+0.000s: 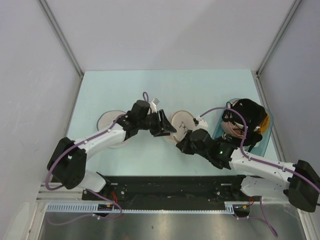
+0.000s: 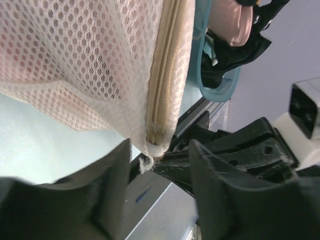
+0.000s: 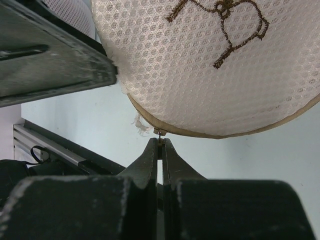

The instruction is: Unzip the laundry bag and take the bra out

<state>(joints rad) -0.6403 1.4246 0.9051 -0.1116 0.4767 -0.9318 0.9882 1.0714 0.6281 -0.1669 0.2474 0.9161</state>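
Observation:
The cream-beige laundry bag (image 1: 183, 125) lies mid-table with its dark bra icon facing up (image 3: 220, 30). Its zip (image 2: 162, 85) is closed along the seam. My right gripper (image 3: 160, 141) is shut on the small zip pull at the bag's near rim; it also shows in the top view (image 1: 184, 141). My left gripper (image 2: 159, 150) is open, its fingers (image 2: 107, 190) straddling the bag's lower zip end without pinching it; in the top view (image 1: 168, 127) it sits at the bag's left side. The bra is hidden inside; only a faint pink tint shows through the mesh (image 2: 100, 60).
A whiter round pouch (image 1: 106, 120) lies left, under my left arm. A teal-blue basket (image 1: 266, 131) at right holds black clothing (image 1: 250, 112) and a pinkish piece (image 2: 232, 25). The black rail (image 1: 165, 187) runs along the table's near edge.

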